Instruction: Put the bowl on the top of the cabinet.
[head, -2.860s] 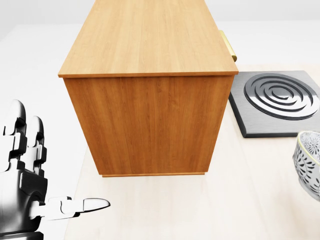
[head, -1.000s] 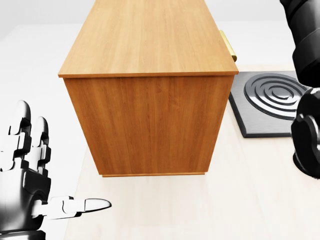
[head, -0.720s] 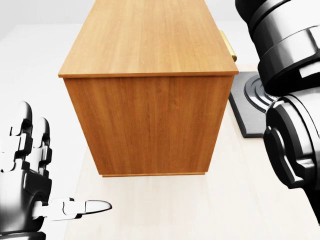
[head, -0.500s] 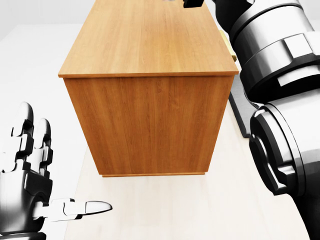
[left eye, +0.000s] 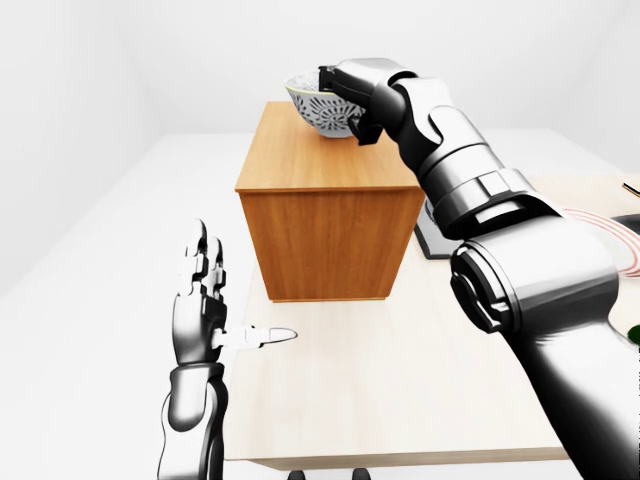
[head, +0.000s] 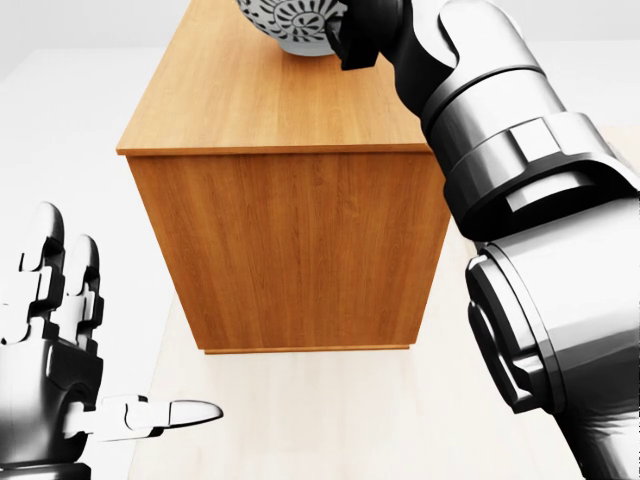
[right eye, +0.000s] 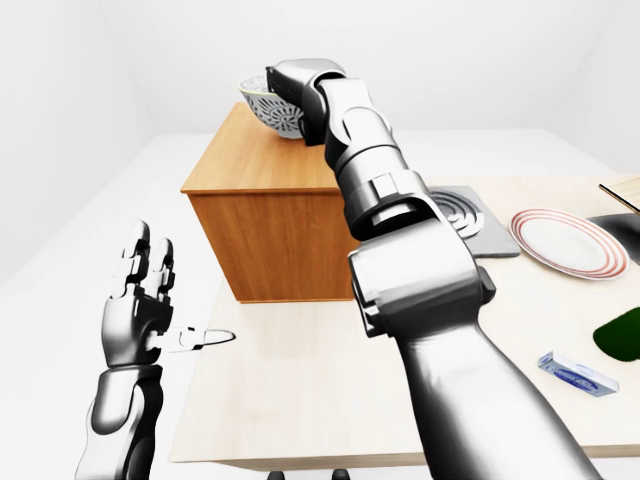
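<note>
A white bowl with a dark pattern (left eye: 318, 110) is held at the far end of the wooden cabinet's top (left eye: 310, 162). My right hand (left eye: 338, 96) is shut on the bowl's rim, with the arm reaching in from the right across the cabinet. I cannot tell whether the bowl's base touches the wood or hangs just above it. The head view shows only the bowl's lower part (head: 290, 24) at the top edge. My left hand (left eye: 228, 300) is open with nothing in it, fingers up and thumb pointing right. It is off the table's left edge, below and left of the cabinet.
The cabinet (right eye: 270, 245) stands on a pale wooden table (right eye: 330, 400). Right of it lie a grey burner plate (right eye: 468, 218), a red-striped plate (right eye: 565, 243), a small blue-and-white box (right eye: 577, 372) and a dark green thing (right eye: 625, 335) at the right edge.
My right arm rose in from the right with the bowl, which earlier stood on the table, and swung it over the cabinet top. The left hand stayed put.
</note>
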